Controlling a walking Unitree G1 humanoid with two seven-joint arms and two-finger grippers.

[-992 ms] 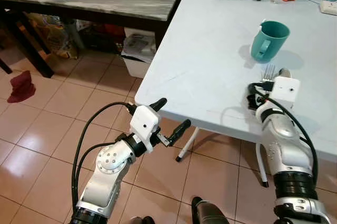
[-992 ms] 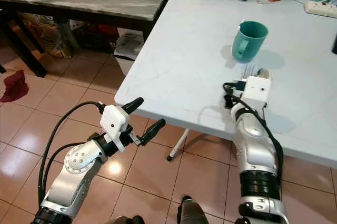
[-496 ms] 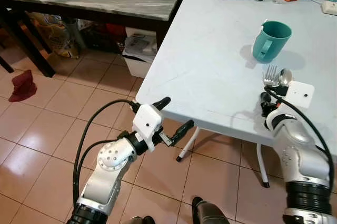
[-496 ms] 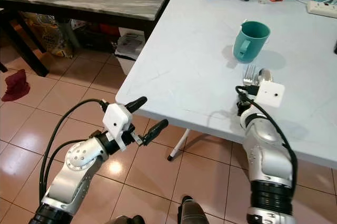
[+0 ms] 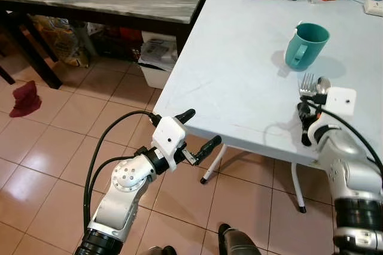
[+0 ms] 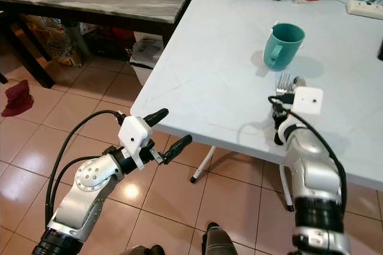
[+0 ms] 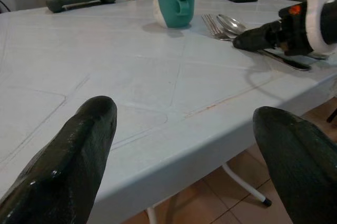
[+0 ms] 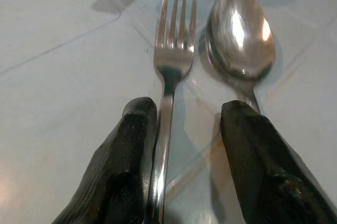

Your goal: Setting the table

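Over the last second the right claw (image 8: 181,155) moves to the right along the table. The fork (image 8: 171,66) and spoon (image 8: 239,34), earlier mostly covered by the wrist, now lie exposed side by side, with the claw's fingers spread around the fork's handle.

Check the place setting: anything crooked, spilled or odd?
Nothing stands out. The fork and spoon lie side by side, roughly parallel, below the upright teal mug. The right gripper, open, straddles the fork's handle. No spill shows.
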